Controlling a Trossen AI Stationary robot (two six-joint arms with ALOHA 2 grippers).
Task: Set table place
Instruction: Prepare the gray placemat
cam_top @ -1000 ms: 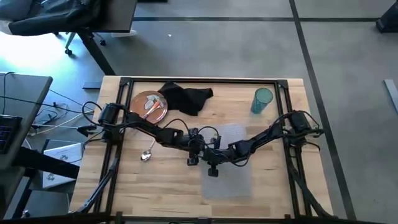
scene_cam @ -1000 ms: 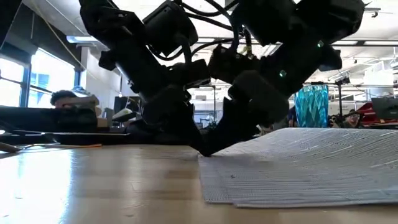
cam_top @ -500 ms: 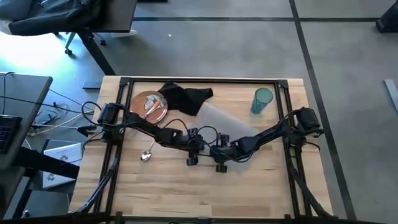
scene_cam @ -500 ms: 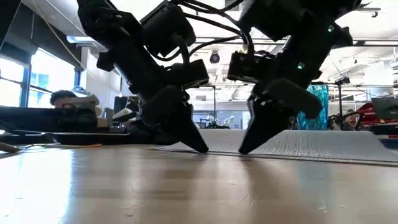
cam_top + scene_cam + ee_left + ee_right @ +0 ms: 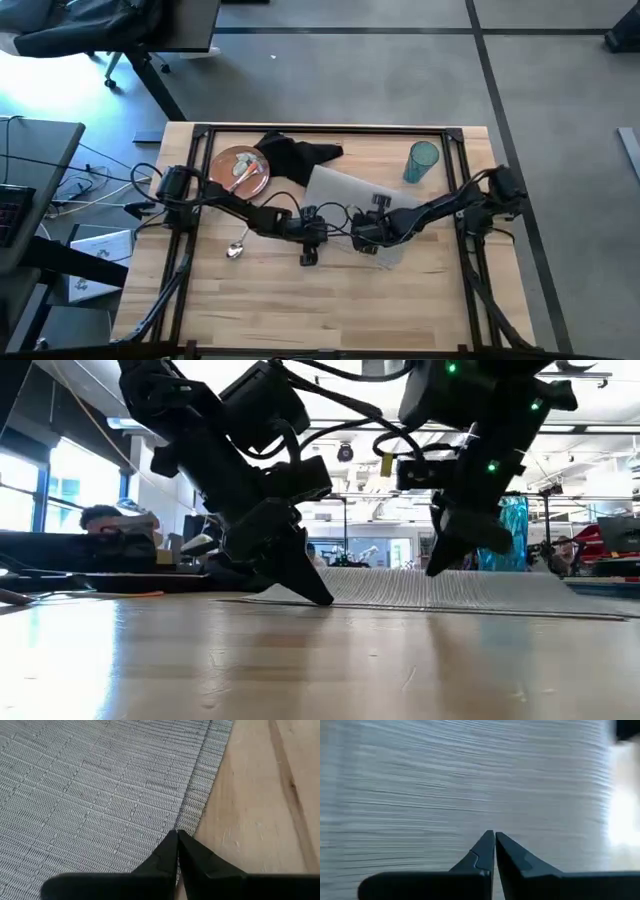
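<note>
The grey woven placemat [image 5: 350, 200] lies slanted on the table [image 5: 270, 300], its far part curling up, between the black napkin [image 5: 298, 155] and the teal tumbler [image 5: 422, 160]. My left gripper [image 5: 322, 238] is shut, its tips on the mat's near-left edge [image 5: 325, 598]. My right gripper [image 5: 365, 238] is shut over the mat's middle [image 5: 433, 571]. The orange-brown plate [image 5: 240, 170] carries cutlery at the far left. A silver spoon [image 5: 236, 249] lies on the wood in front of the plate. My left gripper has its shut fingertips [image 5: 176, 836] on the mat's hem band [image 5: 197, 807], at the seam beside the bare wood. They come slanting down from the table's left. The mat lies flat under them. My right gripper points down at the mat [image 5: 485, 780]; whether it touches, I cannot tell.
The napkin's corner lies next to the mat's far-left corner. The tumbler stands upright just beyond the mat's right corner. Black frame bars [image 5: 320, 128] run along the table's far and side edges. Bare wood stretches along the near edge [image 5: 300, 310].
The placemat lay lengthwise toward the near edge with its far end raised. It has swung toward the far edge and now lies slanted, its far part curling up. My right gripper has gone toward the table's right and far side. My left gripper has stayed put.
</note>
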